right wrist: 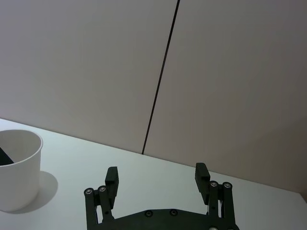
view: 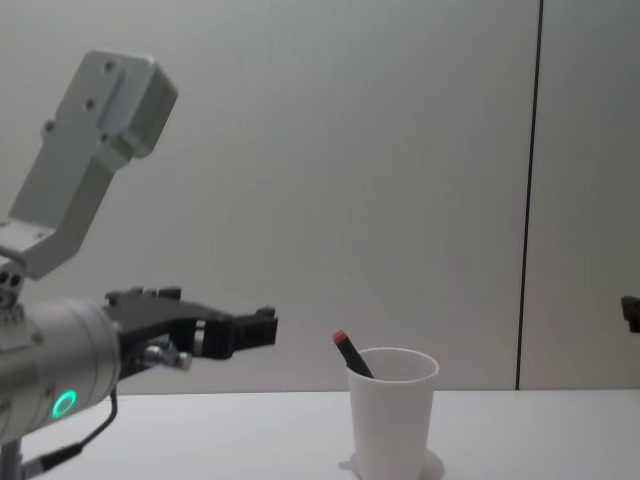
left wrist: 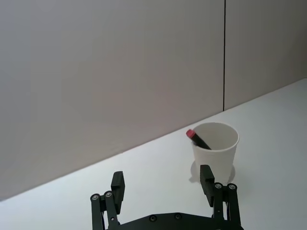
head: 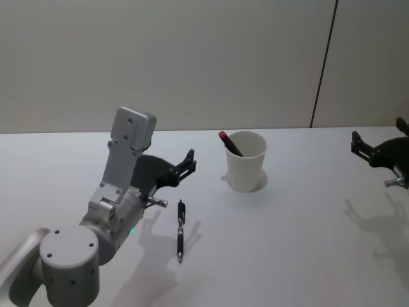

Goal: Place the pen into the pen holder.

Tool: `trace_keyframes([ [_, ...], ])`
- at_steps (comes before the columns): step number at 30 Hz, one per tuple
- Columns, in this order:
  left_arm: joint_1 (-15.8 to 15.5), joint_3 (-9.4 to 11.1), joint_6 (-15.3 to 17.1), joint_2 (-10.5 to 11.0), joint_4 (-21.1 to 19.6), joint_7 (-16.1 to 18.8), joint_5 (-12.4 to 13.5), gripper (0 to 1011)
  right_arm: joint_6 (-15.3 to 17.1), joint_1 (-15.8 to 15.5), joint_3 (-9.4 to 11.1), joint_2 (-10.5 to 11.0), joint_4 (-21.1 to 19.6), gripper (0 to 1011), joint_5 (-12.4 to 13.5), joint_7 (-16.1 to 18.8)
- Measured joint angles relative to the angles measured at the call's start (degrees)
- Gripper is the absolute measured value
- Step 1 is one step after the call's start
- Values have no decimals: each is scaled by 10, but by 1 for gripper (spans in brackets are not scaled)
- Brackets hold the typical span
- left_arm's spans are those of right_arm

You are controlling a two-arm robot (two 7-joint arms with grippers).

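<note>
I am holding my left gripper (head: pixel 185 167) above the tabletop (head: pixel 307 243) with its fingers spread apart and nothing between them. The pen (head: pixel 180 230) is lying flat on the tabletop near this gripper, just back from its fingertips toward my body. Its long axis is running near to far, with the metal tip pointing back at me and the other end pointing toward the gripper. The paper cup (head: pixel 246 167) is standing upright ahead and to the right of the gripper, with bare tabletop lying between them. A red-capped pen (head: pixel 229 142) is leaning inside the cup. The tabletop's far edge is meeting the wall (head: pixel 192 64) just beyond the cup. My right gripper (head: pixel 355 144) is hovering well to the cup's right, fingers also apart, with open surface all around.
</note>
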Motion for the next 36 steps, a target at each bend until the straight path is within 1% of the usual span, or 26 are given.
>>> trace_keyframes([
  [6,13,-3,28,1,-2,18,-29,1004,0,0,0,0,0,1002,0,0],
  [16,23,-5,57,-2,5,34,-58,1004,0,0,0,0,0,1002,0,0],
  [21,26,-7,75,-6,14,40,-76,1004,0,0,0,0,0,1002,0,0],
  [22,26,-7,75,-6,14,40,-76,1004,0,0,0,0,0,1002,0,0],
  [28,24,-10,101,-13,24,43,-90,1004,0,0,0,0,0,1002,0,0],
  [36,16,-11,126,-22,41,38,-96,1004,0,0,0,0,0,1002,0,0],
])
